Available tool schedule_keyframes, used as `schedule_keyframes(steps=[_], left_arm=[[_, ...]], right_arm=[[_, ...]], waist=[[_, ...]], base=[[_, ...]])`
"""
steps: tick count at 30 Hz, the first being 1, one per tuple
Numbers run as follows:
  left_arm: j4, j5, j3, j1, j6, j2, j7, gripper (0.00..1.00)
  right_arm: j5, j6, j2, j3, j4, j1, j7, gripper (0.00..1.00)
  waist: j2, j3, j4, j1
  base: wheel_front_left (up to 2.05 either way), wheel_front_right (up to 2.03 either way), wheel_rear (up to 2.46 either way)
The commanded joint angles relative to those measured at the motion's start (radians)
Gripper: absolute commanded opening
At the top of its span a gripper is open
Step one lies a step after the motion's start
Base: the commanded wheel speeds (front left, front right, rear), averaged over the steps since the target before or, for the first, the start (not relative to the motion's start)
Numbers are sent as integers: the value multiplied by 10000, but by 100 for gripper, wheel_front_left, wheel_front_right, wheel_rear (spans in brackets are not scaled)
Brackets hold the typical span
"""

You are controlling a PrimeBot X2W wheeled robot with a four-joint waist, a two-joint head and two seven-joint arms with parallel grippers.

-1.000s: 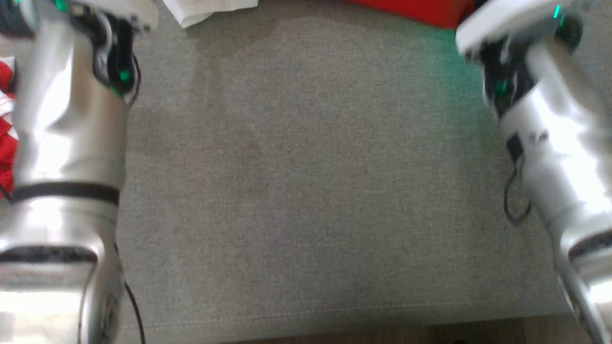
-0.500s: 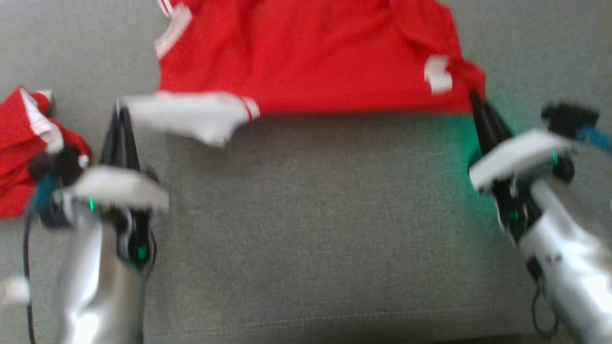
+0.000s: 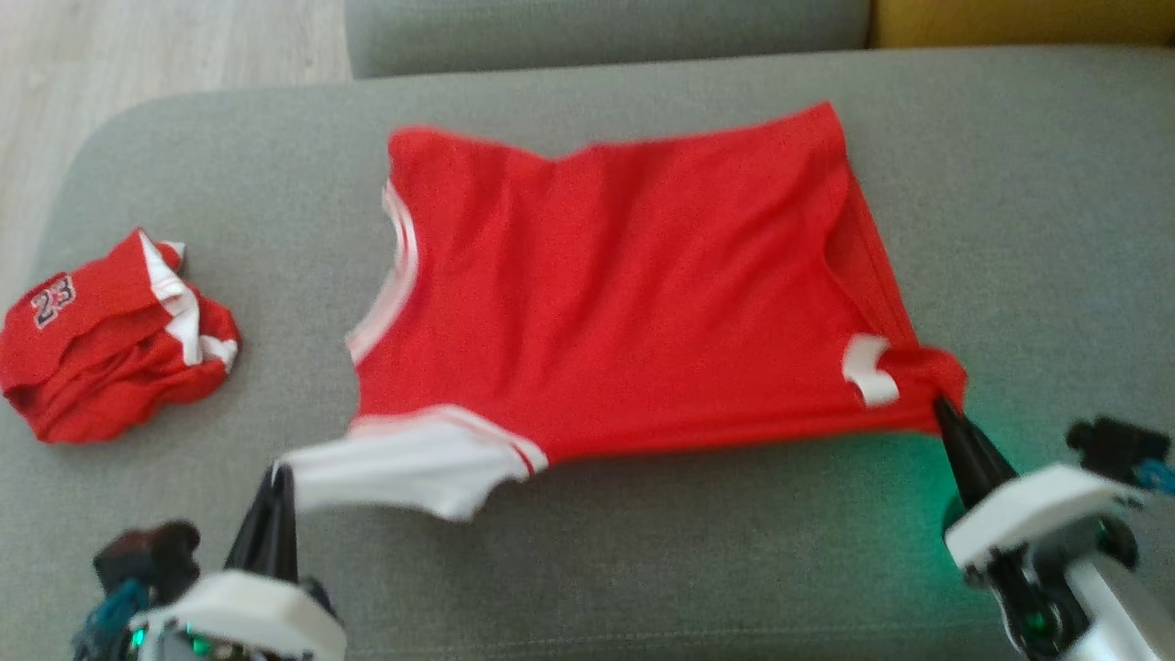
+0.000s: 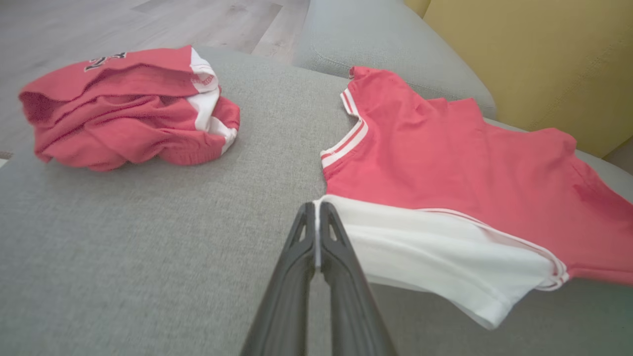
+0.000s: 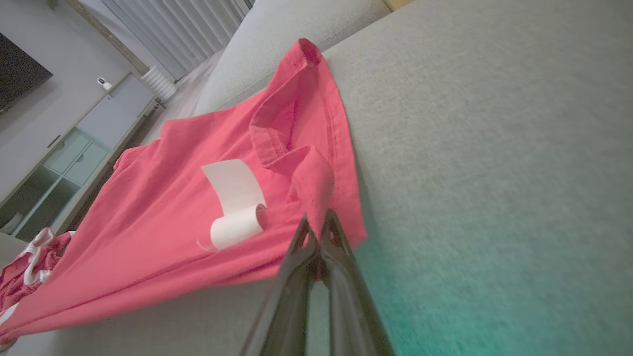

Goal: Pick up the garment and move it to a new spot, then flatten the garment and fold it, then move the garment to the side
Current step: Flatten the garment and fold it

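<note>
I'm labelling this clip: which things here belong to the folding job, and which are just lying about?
In the job: spread red jersey, left pincer shut on its white edge, right pincer shut on its red corner.
Lying about: crumpled red garment, yellow cushion, wooden floor.

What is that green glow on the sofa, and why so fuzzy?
Head view: soft all over, likely motion blur; a green tint on the cushion beside the right end effector, probably from its green lamp. Right wrist view: same tint lower right, red garment fairly sharp. Left wrist view: the crispest, evenly lit.
</note>
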State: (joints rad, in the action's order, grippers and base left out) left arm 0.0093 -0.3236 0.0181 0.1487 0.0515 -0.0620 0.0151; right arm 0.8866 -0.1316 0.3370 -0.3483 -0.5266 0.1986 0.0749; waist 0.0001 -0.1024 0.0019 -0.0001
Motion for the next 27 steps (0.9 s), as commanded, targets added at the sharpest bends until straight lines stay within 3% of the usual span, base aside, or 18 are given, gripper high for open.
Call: schedule_keyframes(steps=[1, 6, 12, 20, 27], left_arm=[[-798, -94, -410, 110, 249, -54, 205, 0], [-1724, -249, -383, 1050, 590, -15, 732, 0], [-2253, -229, -354, 1381, 798, -19, 1030, 0], [-2351, -274, -318, 1028, 774, -220, 1414, 0], [-1776, -522, -293, -183, 482, -637, 2041, 0]], right_arm=[[-311, 9, 155, 451, 563, -369, -237, 0], [-1179, 9, -465, 2065, 1941, -1845, -1254, 0], [-2499, 9, -1710, 3700, 3944, -3236, -2825, 0], [-3401, 9, -2626, 4584, 5509, -3650, -4528, 0], [-3558, 9, -2832, 4703, 5542, -2850, -5819, 0]], waist=[[-1, 218, 61, 1], [-1, 422, 92, 1], [-1, 438, 112, 1], [-1, 202, 91, 1], [-1, -265, -134, 1]], base=[[0, 0, 0], [0, 0, 0], [0, 0, 0], [0, 0, 0], [0, 0, 0]])
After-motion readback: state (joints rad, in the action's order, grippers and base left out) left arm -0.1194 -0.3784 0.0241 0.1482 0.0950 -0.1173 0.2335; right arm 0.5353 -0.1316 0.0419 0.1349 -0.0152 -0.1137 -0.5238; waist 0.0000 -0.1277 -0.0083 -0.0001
